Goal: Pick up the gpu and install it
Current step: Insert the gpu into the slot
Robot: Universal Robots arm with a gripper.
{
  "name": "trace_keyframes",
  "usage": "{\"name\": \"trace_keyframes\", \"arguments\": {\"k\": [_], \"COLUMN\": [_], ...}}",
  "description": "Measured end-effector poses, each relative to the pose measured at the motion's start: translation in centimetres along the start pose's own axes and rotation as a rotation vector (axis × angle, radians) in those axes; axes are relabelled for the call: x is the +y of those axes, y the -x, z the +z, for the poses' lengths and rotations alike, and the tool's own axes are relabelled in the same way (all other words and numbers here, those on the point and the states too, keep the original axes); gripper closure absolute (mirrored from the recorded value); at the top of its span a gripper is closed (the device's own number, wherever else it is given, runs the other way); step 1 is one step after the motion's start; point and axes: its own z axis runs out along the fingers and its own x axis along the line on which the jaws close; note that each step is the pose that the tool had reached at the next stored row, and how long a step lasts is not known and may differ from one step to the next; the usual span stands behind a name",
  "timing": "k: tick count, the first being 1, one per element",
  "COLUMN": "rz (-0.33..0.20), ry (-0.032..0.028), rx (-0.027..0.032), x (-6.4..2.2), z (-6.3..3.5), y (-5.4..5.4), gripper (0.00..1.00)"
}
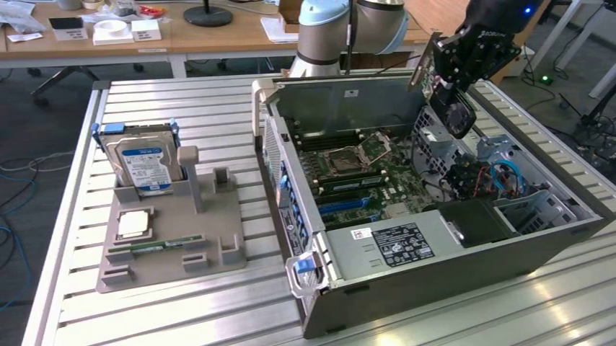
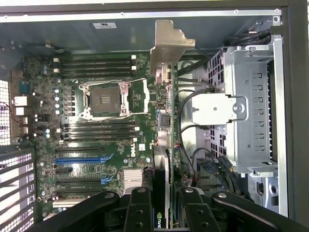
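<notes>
My gripper (image 1: pixel 469 54) hangs above the far right part of the open computer case (image 1: pixel 462 267), shut on the gpu (image 1: pixel 451 108). The dark card with its round fan hangs below the fingers, its metal bracket (image 1: pixel 423 66) towards the exterior view's left. In the wrist view the gpu (image 2: pixel 165 121) appears edge-on between the black fingers (image 2: pixel 139 210), with its tan-silver bracket (image 2: pixel 169 46) at the far end. It hovers over the seam between the motherboard (image 2: pixel 96 121) and the drive cage (image 2: pixel 251 111). Blue expansion slots (image 2: pixel 79 159) lie free on the board.
On the exterior view's left, a grey holder (image 1: pixel 207 238) carries a blue-labelled hard drive (image 1: pixel 144 162), a CPU (image 1: pixel 133 223) and a green RAM stick (image 1: pixel 154 245). The power supply (image 1: pixel 405 241) fills the case's near end. Cables (image 1: pixel 481 176) crowd the drive bay.
</notes>
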Motion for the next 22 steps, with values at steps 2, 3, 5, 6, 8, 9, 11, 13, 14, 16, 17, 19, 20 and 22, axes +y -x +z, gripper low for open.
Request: {"name": "trace_keyframes", "arguments": {"k": [2, 3, 5, 6, 8, 9, 11, 13, 14, 16, 17, 19, 20, 22], "rz": [0.0, 0.0, 0.0, 0.0, -0.002, -0.003, -0.006, -0.014, -0.02, -0.037, -0.048, -0.076, -0.09, -0.12], "ry": [0.0, 0.0, -0.0001, 0.0, 0.0, 0.0, 0.0, -0.0001, -0.0002, -0.0002, -0.0003, -0.0004, -0.0004, -0.0005], "rx": [0.0, 0.0, 0.0, 0.0, 0.0001, 0.0002, 0.0005, 0.0011, 0.0016, 0.0029, 0.0038, 0.006, 0.0072, 0.0097], "x": [0.0, 0.0, 0.0, 0.0, 0.0, 0.0, -0.01, -0.01, 0.0, 0.0, 0.0, 0.0, 0.0, 0.0], "z": [0.0, 0.0, 0.0, 0.0, 0.0, 0.0, 0.0, 0.0, 0.0, 0.0, -0.01, 0.0, 0.0, 0.0], "y": [0.0, 0.0, 0.0, 0.0, 0.0, -0.01, -0.05, -0.06, -0.07, -0.08, -0.08, -0.08, -0.08, -0.08], "gripper": [0.74, 0.74, 0.74, 0.74, 0.74, 0.74, 0.74, 0.74, 0.74, 0.74, 0.74, 0.74, 0.74, 0.74]}}
